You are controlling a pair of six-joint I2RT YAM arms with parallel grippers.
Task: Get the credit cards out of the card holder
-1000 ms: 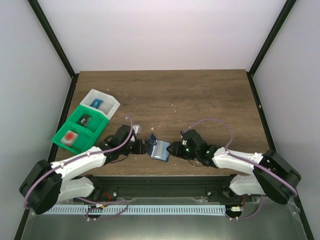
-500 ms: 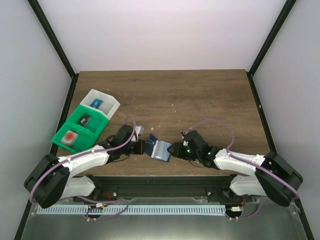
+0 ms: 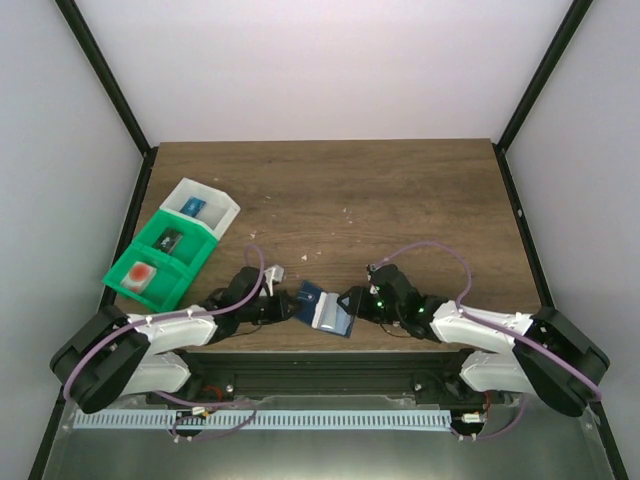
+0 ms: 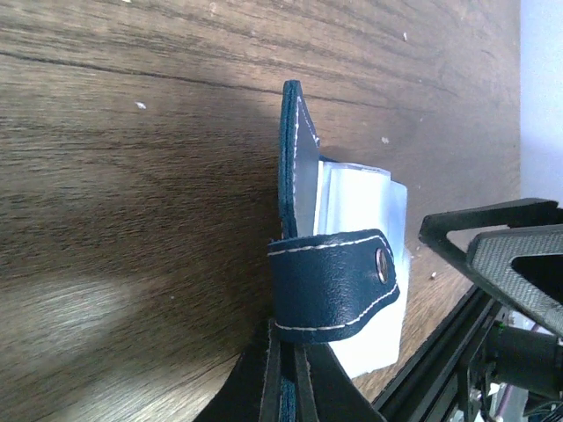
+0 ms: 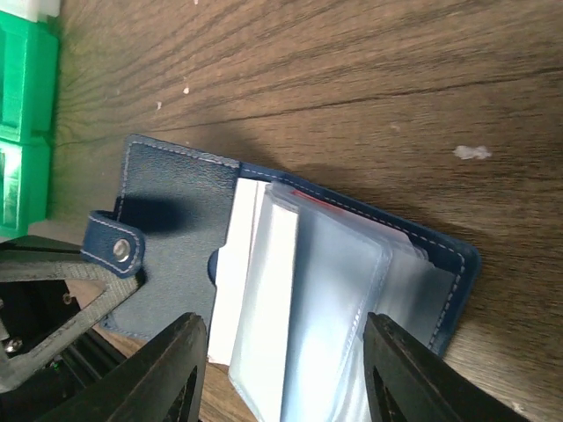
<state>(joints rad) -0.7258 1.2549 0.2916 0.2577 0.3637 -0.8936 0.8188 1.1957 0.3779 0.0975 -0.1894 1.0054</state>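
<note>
Left end effector [image 4: 283, 374] clamps the card holder [image 4: 330, 286] flap; right end effector [image 5: 286, 352] stands unclenched, straddling it.

Left end effector [image 4: 283, 387] clamped, right end effector [image 5: 290, 365] spread.

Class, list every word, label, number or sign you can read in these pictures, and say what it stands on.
No text can be read.
card holder: only stitching and a snap show, no lettering.
Items in the green bin and the white bin: too small to read.
</note>
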